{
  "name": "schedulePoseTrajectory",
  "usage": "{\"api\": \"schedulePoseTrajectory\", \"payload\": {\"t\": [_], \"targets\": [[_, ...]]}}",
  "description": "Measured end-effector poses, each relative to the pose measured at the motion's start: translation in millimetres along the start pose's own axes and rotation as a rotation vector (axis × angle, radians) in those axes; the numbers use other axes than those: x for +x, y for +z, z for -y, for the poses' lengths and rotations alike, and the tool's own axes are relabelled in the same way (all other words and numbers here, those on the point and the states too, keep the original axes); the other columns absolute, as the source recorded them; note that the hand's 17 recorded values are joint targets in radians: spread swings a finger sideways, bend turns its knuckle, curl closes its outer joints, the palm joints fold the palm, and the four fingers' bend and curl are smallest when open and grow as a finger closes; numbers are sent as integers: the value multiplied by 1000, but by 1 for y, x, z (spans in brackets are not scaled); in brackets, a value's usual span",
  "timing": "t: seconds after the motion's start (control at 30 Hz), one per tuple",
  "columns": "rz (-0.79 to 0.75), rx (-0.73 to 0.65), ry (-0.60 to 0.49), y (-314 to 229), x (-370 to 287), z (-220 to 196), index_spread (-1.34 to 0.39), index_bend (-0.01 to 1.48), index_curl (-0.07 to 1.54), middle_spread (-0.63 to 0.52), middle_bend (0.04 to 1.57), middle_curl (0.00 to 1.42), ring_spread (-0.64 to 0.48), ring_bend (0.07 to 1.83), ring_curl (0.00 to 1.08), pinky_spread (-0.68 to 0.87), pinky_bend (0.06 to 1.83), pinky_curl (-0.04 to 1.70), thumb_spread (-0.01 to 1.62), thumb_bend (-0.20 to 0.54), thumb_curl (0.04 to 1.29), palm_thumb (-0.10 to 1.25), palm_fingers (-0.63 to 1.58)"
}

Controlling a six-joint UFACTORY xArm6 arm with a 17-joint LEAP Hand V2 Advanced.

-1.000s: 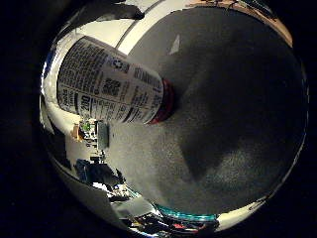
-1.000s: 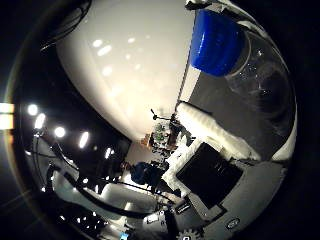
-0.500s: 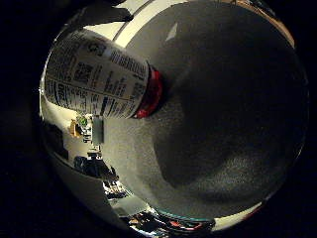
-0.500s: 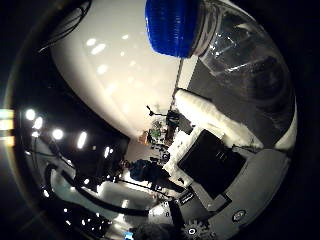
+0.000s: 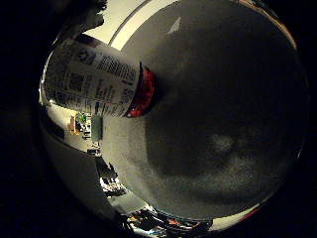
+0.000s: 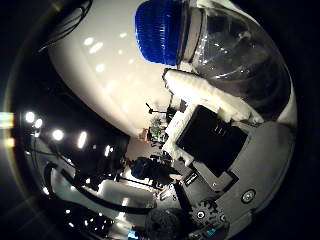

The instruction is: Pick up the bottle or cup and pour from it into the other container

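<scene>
Clear plastic bottle [image 6: 235, 60] with blue cap [image 6: 157, 31], standing on grey desk [image 5: 223, 124], close against palm of hand [image 6: 215, 145]; finger closure round bottle not discernible.

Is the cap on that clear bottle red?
No, the cap on the clear bottle is blue and ribbed; the red is a band on the labelled can in the other view.

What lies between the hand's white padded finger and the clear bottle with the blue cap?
Nothing visible: in the thumb side view the hand's white padded finger lies right beside the clear bottle, under its blue cap.
</scene>
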State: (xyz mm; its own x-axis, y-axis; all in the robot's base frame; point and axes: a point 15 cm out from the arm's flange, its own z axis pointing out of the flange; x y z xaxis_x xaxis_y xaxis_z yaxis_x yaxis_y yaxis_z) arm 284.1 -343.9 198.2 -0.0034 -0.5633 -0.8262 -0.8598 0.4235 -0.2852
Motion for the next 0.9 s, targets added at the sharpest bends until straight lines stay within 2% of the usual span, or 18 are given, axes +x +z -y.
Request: {"api": "schedulePoseTrajectory", "payload": {"t": [0.1,0.27,0.37,0.47,0.63,0.9], "targets": [[5,-19,0,4,1,-3,-209,898,748,-121,1173,652,-162,1293,484,-290,1400,304,860,-13,555,951,1276],[6,-20,-16,5,-2,-1,-202,1062,804,-140,1295,722,-193,1398,567,-222,1526,409,822,-8,623,1043,1157],[25,-14,-56,5,-9,0,-196,1134,820,-137,1336,748,-208,1398,605,-195,1570,462,798,-5,678,1102,1120],[55,-4,-124,3,-28,2,-186,1171,827,-137,1360,765,-214,1407,637,-186,1563,497,719,-8,734,1136,1096],[35,-5,-145,0,-54,1,-177,1199,822,-134,1380,777,-216,1406,682,-170,1545,559,607,-15,814,1137,1095],[-47,-112,-180,23,-127,11,-170,1220,807,-133,1376,784,-198,1419,706,-166,1494,659,567,-14,894,1118,1117]]}}
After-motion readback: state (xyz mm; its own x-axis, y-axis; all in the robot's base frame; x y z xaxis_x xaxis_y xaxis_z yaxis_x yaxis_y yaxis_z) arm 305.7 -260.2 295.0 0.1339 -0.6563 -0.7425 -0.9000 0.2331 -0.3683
